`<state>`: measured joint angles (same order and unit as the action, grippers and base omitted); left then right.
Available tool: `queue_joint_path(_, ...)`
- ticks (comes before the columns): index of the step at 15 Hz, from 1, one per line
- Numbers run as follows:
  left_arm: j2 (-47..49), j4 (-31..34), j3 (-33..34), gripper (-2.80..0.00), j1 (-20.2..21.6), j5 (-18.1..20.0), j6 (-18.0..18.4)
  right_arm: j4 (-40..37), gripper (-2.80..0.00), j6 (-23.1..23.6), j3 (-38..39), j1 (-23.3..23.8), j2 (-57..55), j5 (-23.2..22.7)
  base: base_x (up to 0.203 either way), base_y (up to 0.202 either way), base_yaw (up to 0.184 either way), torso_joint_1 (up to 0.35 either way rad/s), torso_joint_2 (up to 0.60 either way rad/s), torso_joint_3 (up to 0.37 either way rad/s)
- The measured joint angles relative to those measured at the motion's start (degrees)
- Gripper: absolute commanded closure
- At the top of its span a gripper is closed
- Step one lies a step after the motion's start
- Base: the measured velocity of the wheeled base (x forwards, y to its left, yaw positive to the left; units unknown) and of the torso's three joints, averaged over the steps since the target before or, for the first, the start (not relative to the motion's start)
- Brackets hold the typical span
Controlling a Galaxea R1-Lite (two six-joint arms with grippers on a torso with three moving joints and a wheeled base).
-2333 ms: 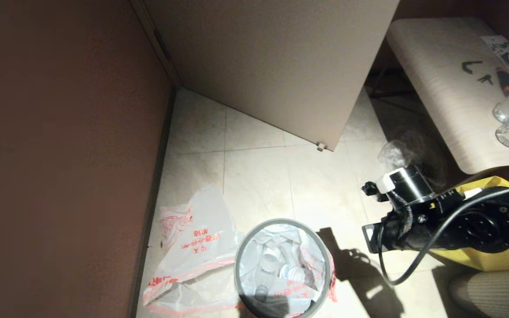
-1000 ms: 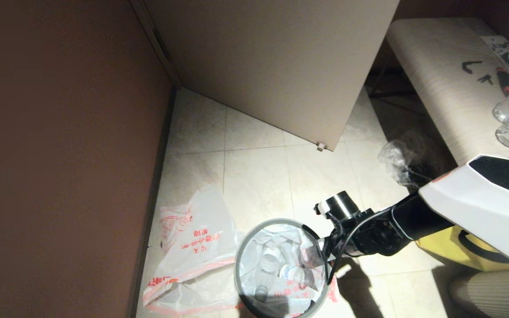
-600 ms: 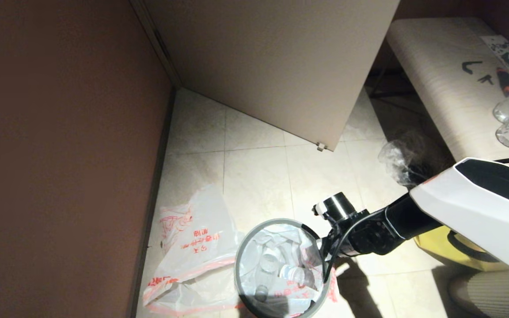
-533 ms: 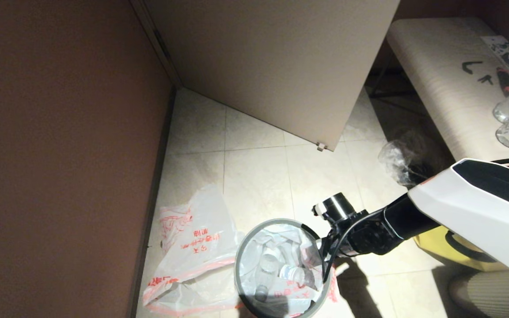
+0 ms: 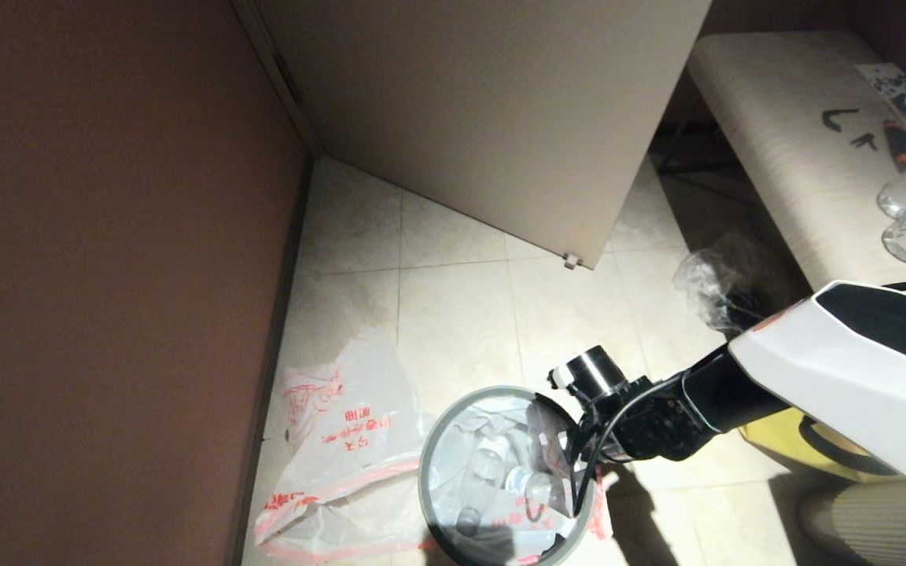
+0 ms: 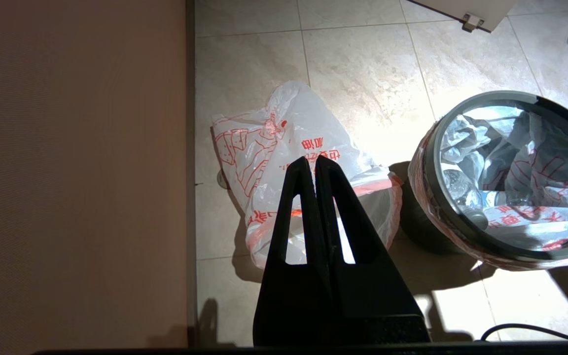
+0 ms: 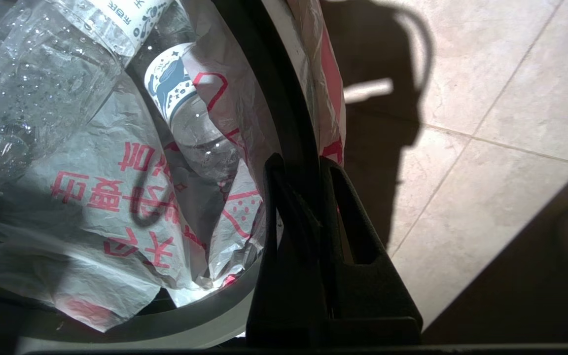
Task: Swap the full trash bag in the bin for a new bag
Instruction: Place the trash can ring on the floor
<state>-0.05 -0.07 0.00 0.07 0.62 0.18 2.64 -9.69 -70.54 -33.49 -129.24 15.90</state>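
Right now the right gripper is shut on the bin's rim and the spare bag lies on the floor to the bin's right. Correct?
Not quite. The spare bag lies to the bin's left, by the wall, as the head view shows. The right gripper is indeed shut on the rim.

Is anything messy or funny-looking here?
Yes. A slack new bag lies crumpled on the floor beside the bin instead of inside it. The right hand is pinched shut on the bin's thin grey hoop, with the full trash bag still inside.
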Motion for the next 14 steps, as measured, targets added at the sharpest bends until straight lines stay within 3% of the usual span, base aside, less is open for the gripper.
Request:
queue_joint_path(5,0.0,0.0,0.0,0.0,0.0,0.0,-0.02,-0.74,0.0,-0.06,0.42,-1.88,1.24,2.05,0.0,0.0,0.0,0.0,0.0,0.0)
queue_joint_path(12,0.0,0.0,0.0,0.0,0.0,0.0,0.0,-0.32,0.0,0.16,0.37,1.72,0.54,2.45,0.0,0.0,0.0,0.0,0.0,0.0)
queue_joint_path(14,0.0,0.0,0.0,0.0,0.0,0.0,0.0,-0.41,0.0,0.11,1.02,2.19,0.68,4.78,0.0,0.0,0.0,0.0,0.0,0.0)
